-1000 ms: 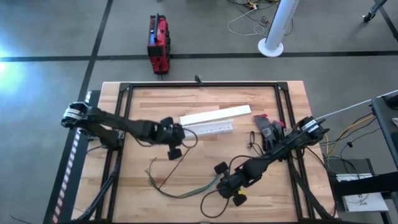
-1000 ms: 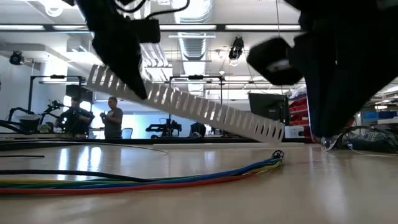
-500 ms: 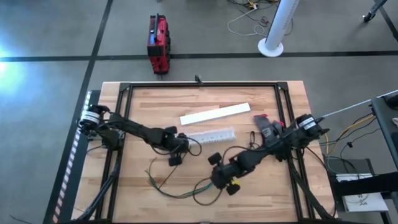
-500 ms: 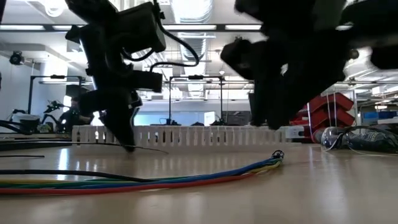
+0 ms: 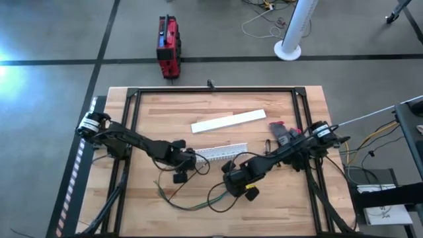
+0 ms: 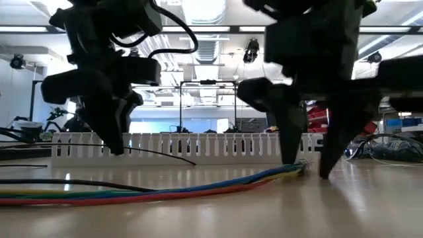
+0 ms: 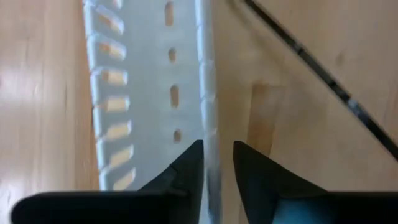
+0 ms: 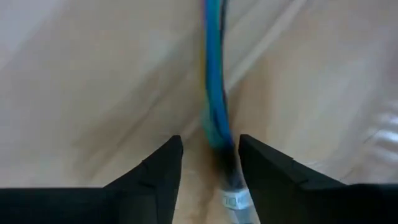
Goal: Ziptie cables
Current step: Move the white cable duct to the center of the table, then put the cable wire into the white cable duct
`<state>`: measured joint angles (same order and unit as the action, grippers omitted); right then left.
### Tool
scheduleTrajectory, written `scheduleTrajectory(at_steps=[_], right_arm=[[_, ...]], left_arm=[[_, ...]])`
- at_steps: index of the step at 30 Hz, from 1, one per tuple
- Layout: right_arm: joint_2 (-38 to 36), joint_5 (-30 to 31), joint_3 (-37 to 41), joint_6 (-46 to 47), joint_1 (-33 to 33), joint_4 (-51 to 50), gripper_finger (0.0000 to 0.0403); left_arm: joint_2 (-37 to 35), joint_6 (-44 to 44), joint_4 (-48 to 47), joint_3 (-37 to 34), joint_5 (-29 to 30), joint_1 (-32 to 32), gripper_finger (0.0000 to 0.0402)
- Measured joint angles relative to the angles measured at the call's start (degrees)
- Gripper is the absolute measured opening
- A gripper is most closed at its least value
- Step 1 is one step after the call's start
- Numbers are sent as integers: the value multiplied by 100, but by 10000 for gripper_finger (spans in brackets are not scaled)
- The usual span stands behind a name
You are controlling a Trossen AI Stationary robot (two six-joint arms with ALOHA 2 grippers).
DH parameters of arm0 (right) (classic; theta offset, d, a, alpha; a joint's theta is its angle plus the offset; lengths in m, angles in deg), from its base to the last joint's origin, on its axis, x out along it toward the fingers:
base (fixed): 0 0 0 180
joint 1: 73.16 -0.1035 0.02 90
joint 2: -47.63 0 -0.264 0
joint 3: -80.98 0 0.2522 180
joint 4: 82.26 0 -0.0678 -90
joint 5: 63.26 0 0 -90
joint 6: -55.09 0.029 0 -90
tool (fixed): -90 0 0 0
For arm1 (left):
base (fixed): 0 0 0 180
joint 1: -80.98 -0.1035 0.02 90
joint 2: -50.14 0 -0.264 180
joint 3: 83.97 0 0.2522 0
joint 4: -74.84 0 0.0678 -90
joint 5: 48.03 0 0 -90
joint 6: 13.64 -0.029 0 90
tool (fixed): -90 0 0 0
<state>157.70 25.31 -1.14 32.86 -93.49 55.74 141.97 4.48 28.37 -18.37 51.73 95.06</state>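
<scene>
A bundle of coloured cables (image 5: 192, 201) lies on the wooden table, running toward the near left corner in the low view (image 6: 145, 192). Its bound end (image 8: 217, 124) lies between the fingers of my right gripper (image 5: 233, 185), which is open; whether either finger touches it does not show. A white slotted cable duct (image 5: 221, 151) lies flat on the table beyond the bundle. My left gripper (image 5: 187, 160) is open at the duct's left end. My left gripper is open around one long side wall of the duct (image 7: 210, 134) near the duct's left end. One finger is inside the channel and the other outside. The fingers come from above, pointing down. The duct lies level along the table (image 6: 198, 147).
A flat white cover strip (image 5: 229, 121) lies toward the far edge. Dark and red tools (image 5: 283, 135) sit at the right. A thin black strand (image 7: 311, 62) lies on the wood beside the duct. A black frame (image 5: 132, 99) borders the table.
My left gripper has gone toward the table's near edge and down with the duct. The duct hung tilted with its left end raised and now lies flat on the table. My right gripper has moved toward the far edge and down over the bundle's bound end.
</scene>
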Motion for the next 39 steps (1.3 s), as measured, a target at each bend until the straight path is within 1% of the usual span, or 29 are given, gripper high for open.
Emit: scheduleTrajectory(at_steps=[3,6,8,10,12,13,16,19,23,26,29,31,36,39], right_arm=[[160,142,-27,-62,39,22,126],[262,0,-32,-23,113,7,102],[275,-45,-33,59,126,-19,78],[278,-39,-59,166,126,-103,46],[254,-45,-102,270,113,-207,16],[224,-20,-146,301,84,-270,11],[101,78,-339,347,-88,-545,10],[-123,70,-727,290,-212,-783,5],[-410,350,-1414,241,-190,-739,4],[-443,703,-1956,95,-12,-724,4],[-497,1063,-2512,-94,225,-601,3],[-503,1216,-2829,-158,439,-598,3],[-497,1219,-3408,-298,952,-629,3],[-518,1216,-3713,-368,1215,-830,3]], left_arm=[[-211,372,-335,0,-27,0,95],[-563,964,-792,0,-220,59,118],[-813,1452,-877,-1,-329,188,131],[-1081,1845,-808,-40,-247,409,141],[-1297,2174,-616,-99,38,715,147],[-1392,2383,-567,-145,264,893,149],[-1631,2938,-407,-283,784,1448,149],[-1814,3325,-210,-480,1279,2076,143],[-1971,3404,443,-791,2060,2899,133],[-2002,3367,900,-966,2676,3329,129],[-2042,3279,1334,-1052,3086,3562,126],[-2083,3129,1422,-1083,3286,3647,125],[-2155,2885,1564,-1109,3889,3698,130],[-2158,2842,1575,-1134,4236,3698,135]])
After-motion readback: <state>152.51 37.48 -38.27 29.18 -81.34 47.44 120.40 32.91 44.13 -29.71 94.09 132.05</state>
